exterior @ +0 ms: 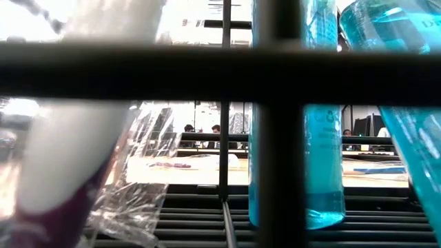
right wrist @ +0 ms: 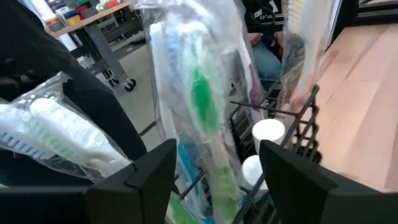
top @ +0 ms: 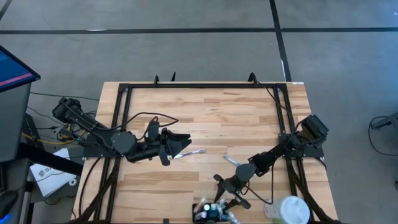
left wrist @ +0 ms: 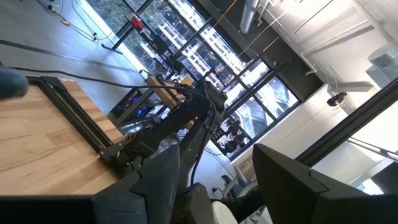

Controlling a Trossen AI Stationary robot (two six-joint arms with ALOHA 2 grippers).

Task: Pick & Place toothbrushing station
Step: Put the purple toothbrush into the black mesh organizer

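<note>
We see the right pincer (top: pixel 219 194) standing wide over the near edge of the bench (top: pixel 205 112), its fingers (right wrist: pixel 134 180) spread to either side of a green brush in clear wrap (right wrist: pixel 202 118) and holding nothing. Just under it sits the station (top: pixel 210 213), a black wire holder at the bench's near edge, crowded with wrapped brushes and white-capped tubes (right wrist: pixel 268 132). From the low view we look out through the station's black bars (exterior: pixel 275 138), with two blue bottles (exterior: pixel 322 165) and a wrapped white and purple brush pressed close; faint lettering shows on the bottle, too blurred for us to read.

A white round cup (top: pixel 289 210) stands just to the right of the station, near the right arm's base. A loose wrapped brush (top: pixel 231 160) lies on the wood between the two arms.

The left pincer (top: pixel 180 144) hangs at mid-bench, well apart from the station, its fingers (left wrist: pixel 149 186) wide and holding nothing. Another brush (top: pixel 189 153) lies just beside its tips.

Beyond the bench, dark cables trail on the grey floor, and a screen (top: pixel 12 68) stands at the far left.
</note>
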